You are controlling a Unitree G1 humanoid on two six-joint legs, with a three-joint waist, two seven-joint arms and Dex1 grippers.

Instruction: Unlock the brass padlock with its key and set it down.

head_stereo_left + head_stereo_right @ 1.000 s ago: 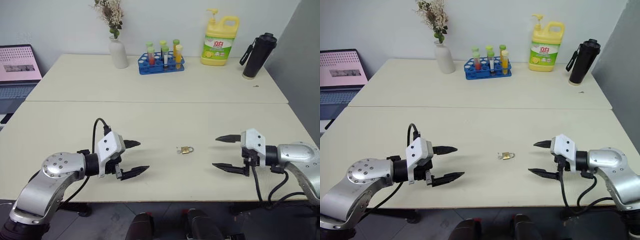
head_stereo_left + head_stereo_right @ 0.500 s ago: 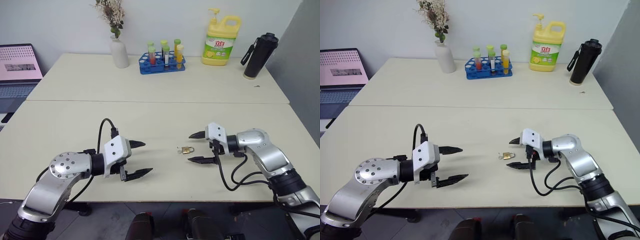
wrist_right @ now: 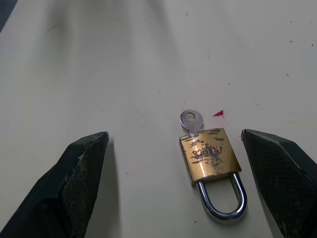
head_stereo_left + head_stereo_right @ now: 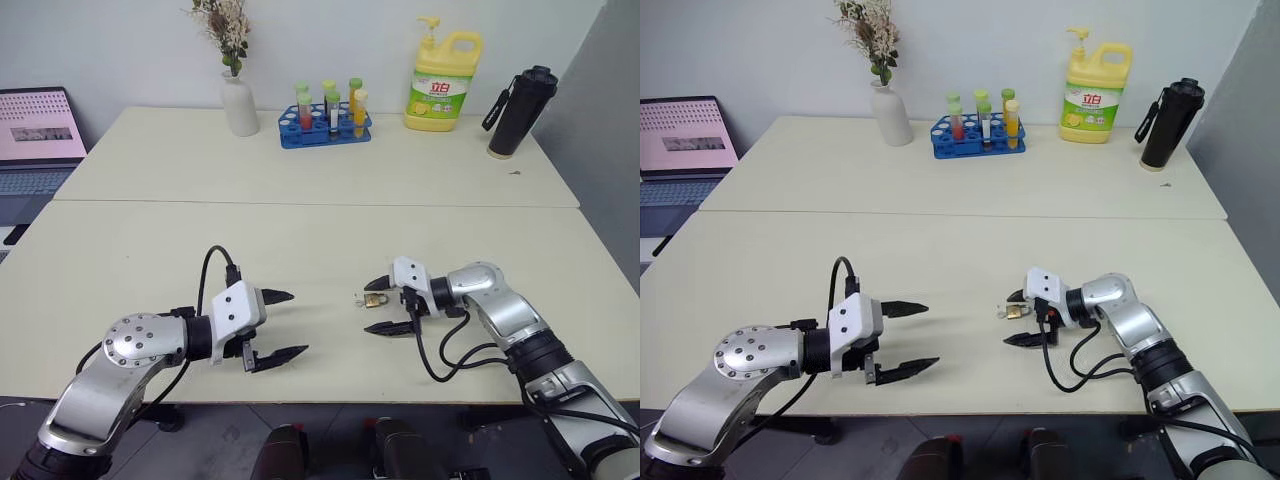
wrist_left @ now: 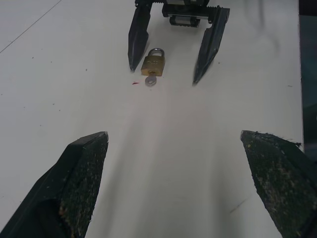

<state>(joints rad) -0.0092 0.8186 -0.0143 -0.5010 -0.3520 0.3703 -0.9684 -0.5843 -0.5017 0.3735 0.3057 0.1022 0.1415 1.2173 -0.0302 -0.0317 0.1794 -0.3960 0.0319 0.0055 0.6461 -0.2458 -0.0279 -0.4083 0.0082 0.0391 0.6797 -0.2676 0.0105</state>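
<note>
The brass padlock (image 3: 209, 153) lies flat on the cream table (image 4: 300, 240), its silvery shackle (image 3: 224, 198) closed. The key (image 3: 191, 120) sticks out of its bottom end, round head showing. My right gripper (image 4: 366, 308) is open and low over the table. Its two black fingers straddle the padlock (image 4: 374, 299) without touching it, and the lock sits nearer the far finger. My left gripper (image 4: 298, 322) is open and empty, a short way to the left of the lock and pointing toward it. In the left wrist view the padlock (image 5: 153, 63) sits between the right gripper's fingers (image 5: 138, 37).
At the back of the table stand a white vase (image 4: 238, 105), a blue test-tube rack (image 4: 322, 125), a yellow detergent bottle (image 4: 440, 82) and a black bottle (image 4: 517, 110). A laptop (image 4: 38, 135) sits at the far left. A seam (image 4: 300, 203) crosses the table.
My right gripper has swung in from the right and dropped, so its open fingers now flank the padlock. The left gripper has barely shifted. The padlock has not moved.
</note>
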